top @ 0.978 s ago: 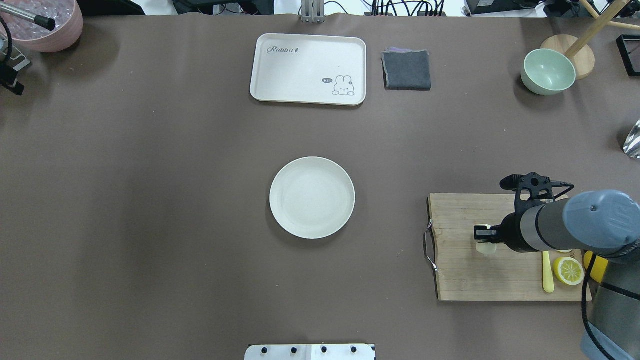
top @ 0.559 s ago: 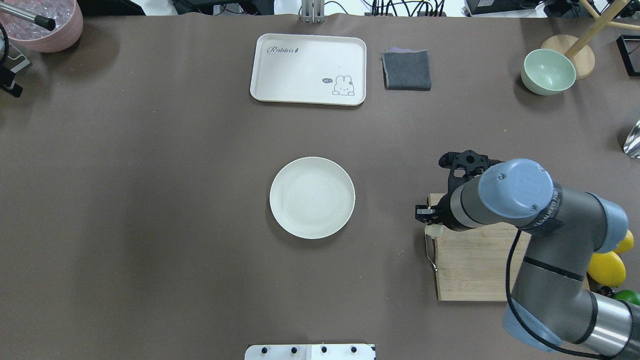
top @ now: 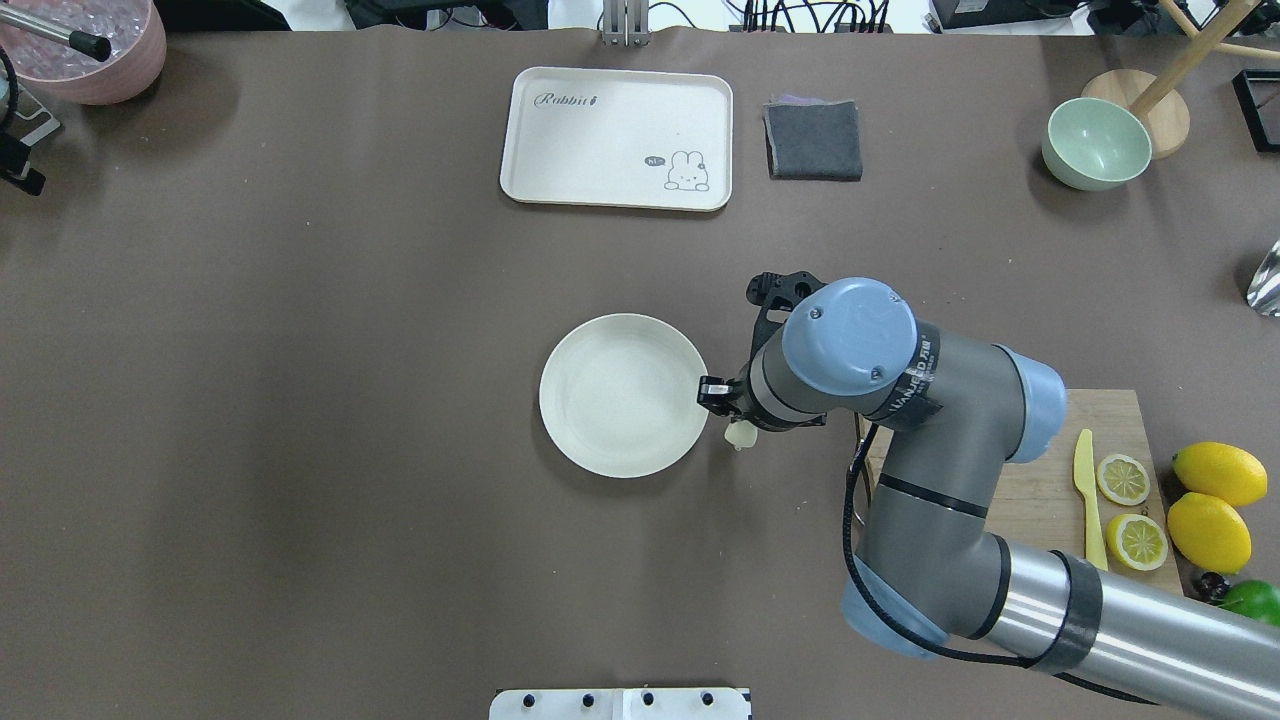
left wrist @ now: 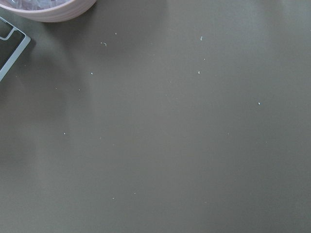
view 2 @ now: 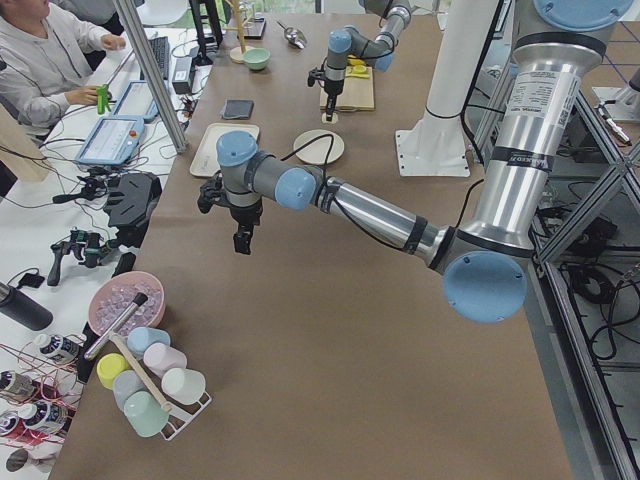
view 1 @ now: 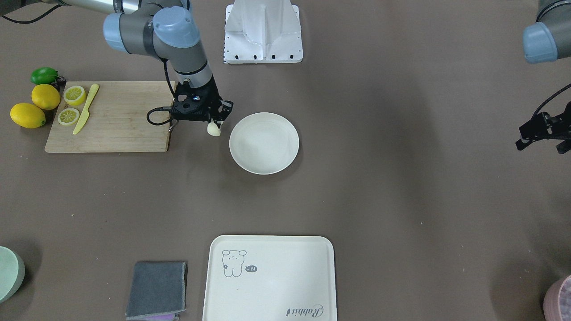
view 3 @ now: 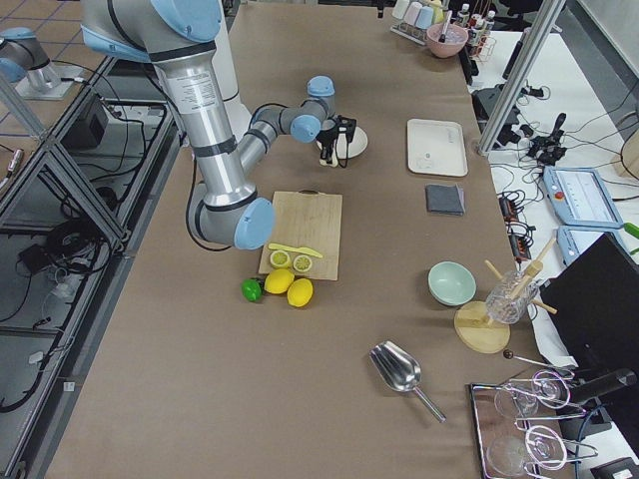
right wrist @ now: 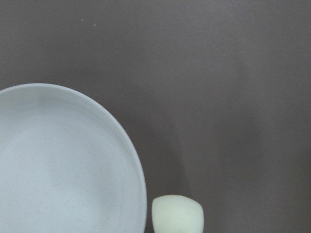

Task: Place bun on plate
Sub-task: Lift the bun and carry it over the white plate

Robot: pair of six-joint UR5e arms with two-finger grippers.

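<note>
The small pale cream bun [top: 741, 435] hangs just above the table, with my right gripper [top: 737, 420] shut on its top. It sits right beside the right rim of the round cream-white plate [top: 624, 395], which is empty. The front-facing view shows the bun [view 1: 214, 129] under the gripper [view 1: 216, 122], a little short of the plate [view 1: 264, 142]. In the right wrist view the bun [right wrist: 177, 216] is at the bottom edge, just outside the plate's rim [right wrist: 138, 170]. My left gripper [view 1: 540, 132] hovers far off at the table's left end; its jaws are not clear.
A wooden cutting board [top: 1040, 480] with a yellow knife [top: 1087, 500] and two lemon slices [top: 1123, 478] lies behind the right arm, with whole lemons [top: 1218, 474] beside it. The rabbit tray [top: 617, 138], grey cloth [top: 814, 140] and green bowl [top: 1096, 144] line the far side. A pink bowl [top: 90, 50] stands far left.
The right arm has swung left from over the cutting board, carrying the bun across to the plate's right rim. The knife and lemon slices show again. The left arm has barely moved.
</note>
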